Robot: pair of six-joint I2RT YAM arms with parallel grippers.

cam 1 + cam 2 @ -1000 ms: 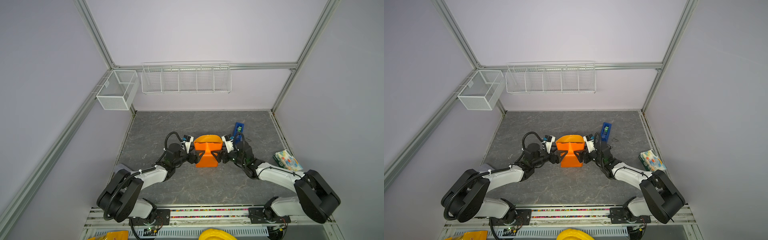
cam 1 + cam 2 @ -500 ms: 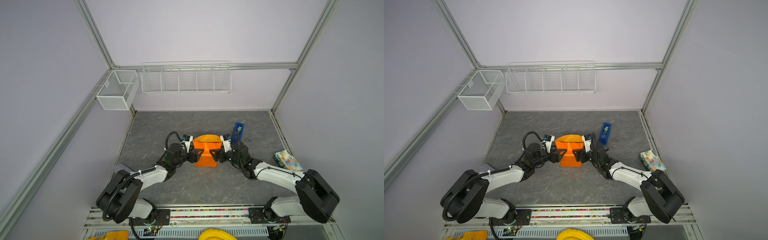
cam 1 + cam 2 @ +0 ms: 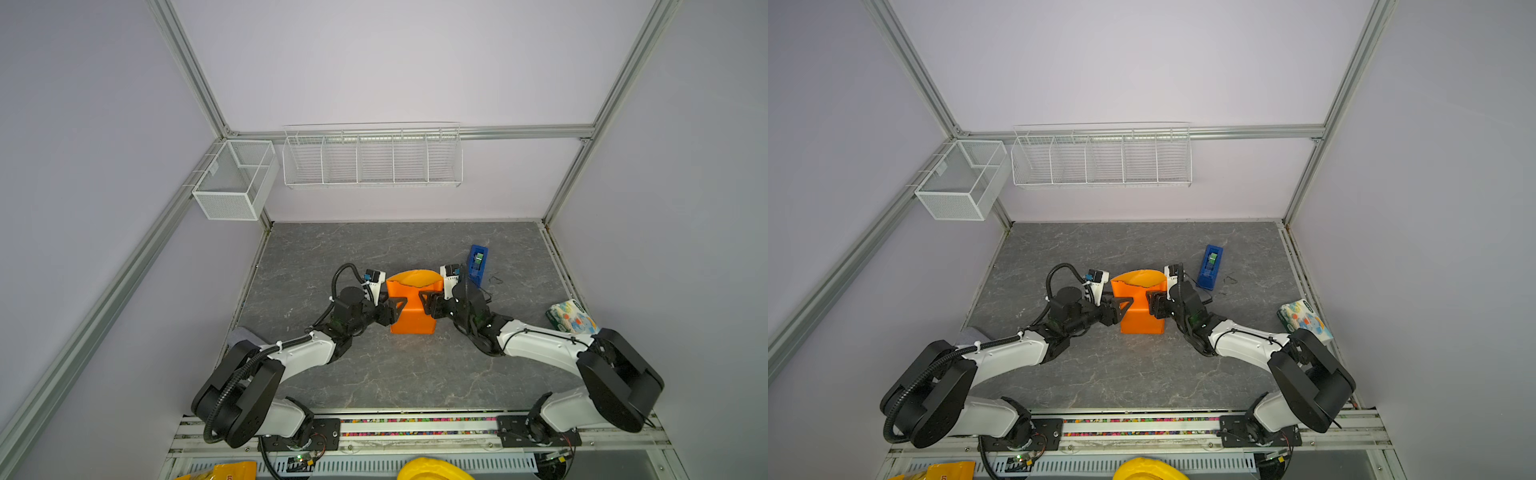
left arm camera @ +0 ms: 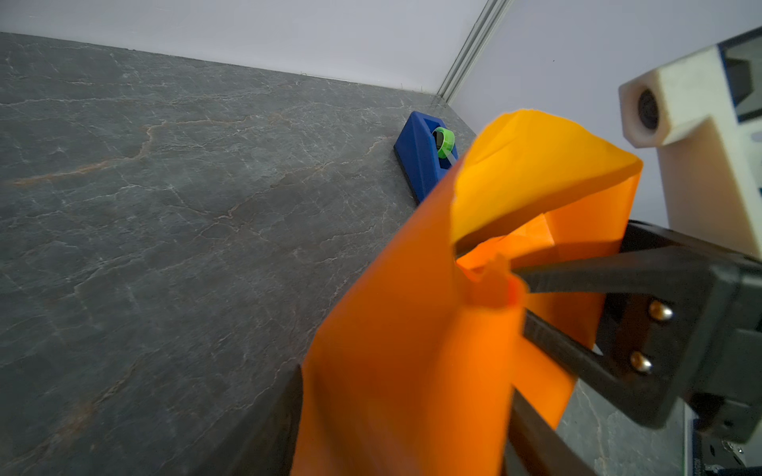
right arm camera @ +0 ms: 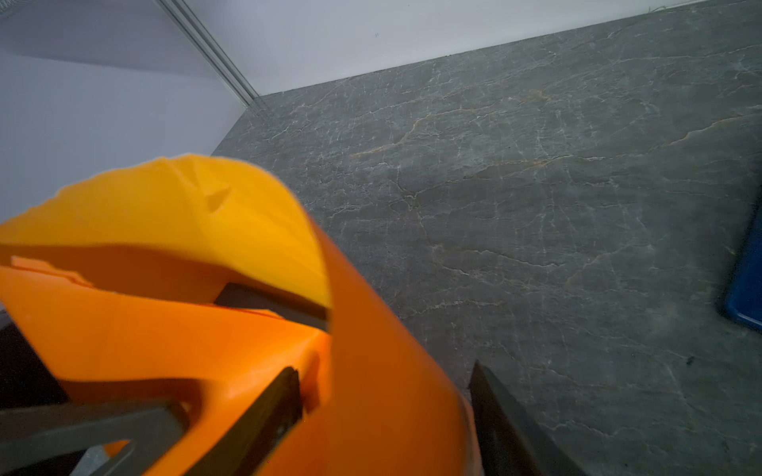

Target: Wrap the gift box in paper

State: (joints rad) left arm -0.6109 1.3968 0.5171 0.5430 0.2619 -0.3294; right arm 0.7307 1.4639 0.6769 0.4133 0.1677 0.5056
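Paper: the orange-yellow sheet (image 3: 412, 318) stands mid-tabletop as an open-topped sleeve, its far flap curling over the top in both top views.
Gift box: not visible; judged to sit inside the sleeve at its base.
Handling: the paper looks thin and light, likely to crease readily, spring back when let go and tear under a hard pull. The box is judged stiff enough to fold against.
Where to hold: judged best at the side folds low down near the box, over a doubled layer, not at the loose top rim.
Left tool (image 3: 397, 309): jaws apart, one on each side of the sleeve's left wall; no pinch visible.
Right tool (image 3: 427, 304): jaws apart likewise at the right wall, one finger (image 4: 577, 274) reaching inside the fold.
Tabletop (image 3: 374, 374): grey, marbled.
Tape dispenser (image 3: 478, 259): blue, just beyond the right tool, apart from the paper.
Patterned packet (image 3: 571, 318): at the right edge, well apart.
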